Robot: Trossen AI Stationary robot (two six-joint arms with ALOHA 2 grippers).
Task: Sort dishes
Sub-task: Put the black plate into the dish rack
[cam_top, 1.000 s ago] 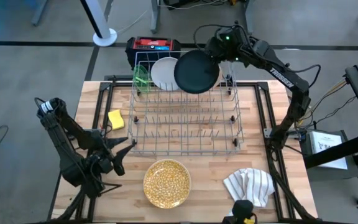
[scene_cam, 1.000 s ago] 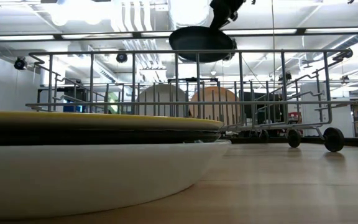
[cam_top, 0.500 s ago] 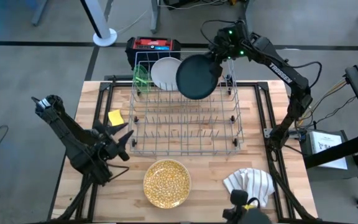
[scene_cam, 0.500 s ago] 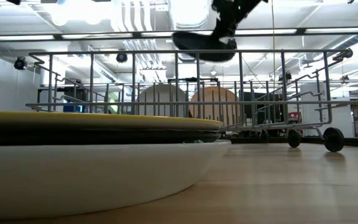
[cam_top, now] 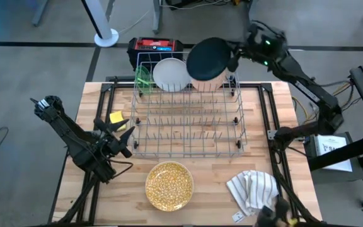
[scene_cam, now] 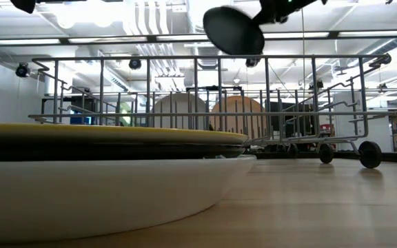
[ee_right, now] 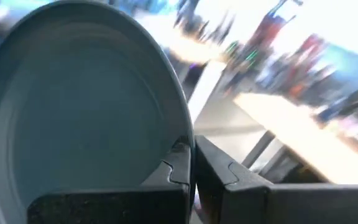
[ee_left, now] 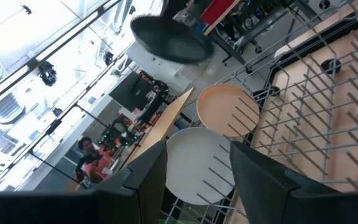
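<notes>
Surface (cam_top: 276,145): pale wooden top carrying everything below

Wire rack (cam_top: 188,120): largest item, standing mid-surface; open tines, mostly unfilled, dishes slotted only along its far row

Speckled tan plate (cam_top: 169,185): lying flat on the near side of the surface, just in front of the rack, apparently topping a stack with a white dish beneath in the low view; judged rigid and breakable, best taken at the rim

Black plate (cam_top: 208,59): held in the air above the rack's far right corner, tilted on edge, well clear of the wires in the low view; judged stiff, smooth, likely slippery and chippable; the rim is the only sensible hold

White plate (cam_top: 170,74): standing upright in the far row

Peach plate (ee_left: 227,109): upright just beside the white one, largely hidden under the black plate from above

Lime-green dish (cam_top: 144,77): upright at the rack's far left corner

Striped cloth (cam_top: 252,188): crumpled near the surface's front right

Right hand (ee_right: 192,171): fingers pinched together on the black plate's rim, carrying it

Left hand (cam_top: 120,140): held level well above the surface, beside the rack's left side, fingers apart, holding nothing, touching nothing that I can make out

Yellow sponge (cam_top: 116,118): smallest, lying left of the rack, near the left hand
</notes>
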